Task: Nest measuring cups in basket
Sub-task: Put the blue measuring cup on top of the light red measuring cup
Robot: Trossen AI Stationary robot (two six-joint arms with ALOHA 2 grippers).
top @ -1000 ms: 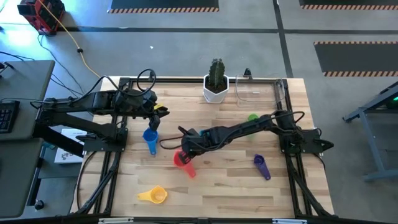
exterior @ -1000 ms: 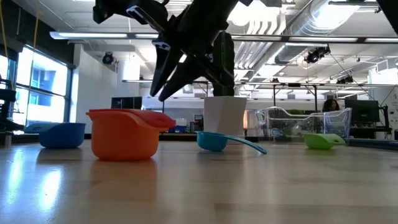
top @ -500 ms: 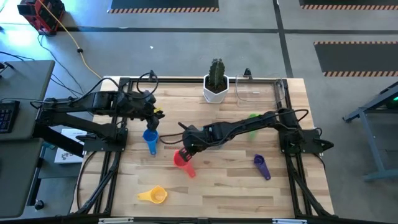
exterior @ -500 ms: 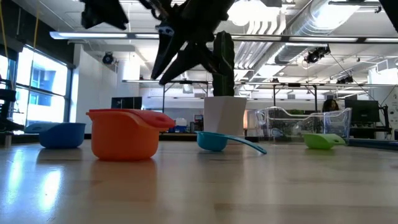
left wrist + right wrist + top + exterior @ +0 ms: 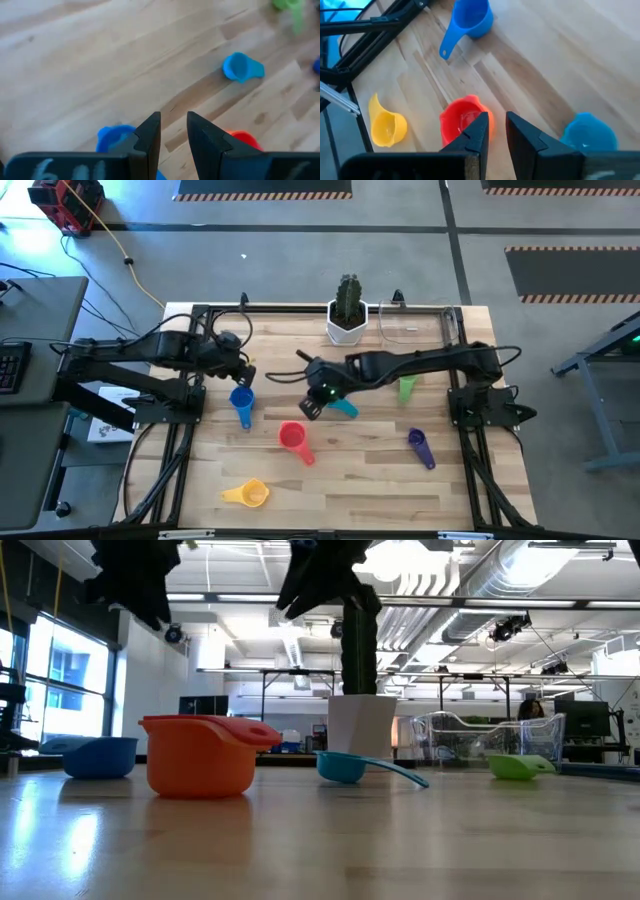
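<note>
Down at table level, the red cup [image 5: 200, 754] sits big in the foreground with the blue cup [image 5: 99, 756] just behind it to the side, and the teal cup [image 5: 345, 767] lies farther back, handle stretched toward the clear basket [image 5: 487, 737]. The green cup [image 5: 520, 767] rests in front of that basket, the white pot [image 5: 361, 725] holds its cactus [image 5: 360, 640] upright, and both dark arms hang high above the table.
</note>
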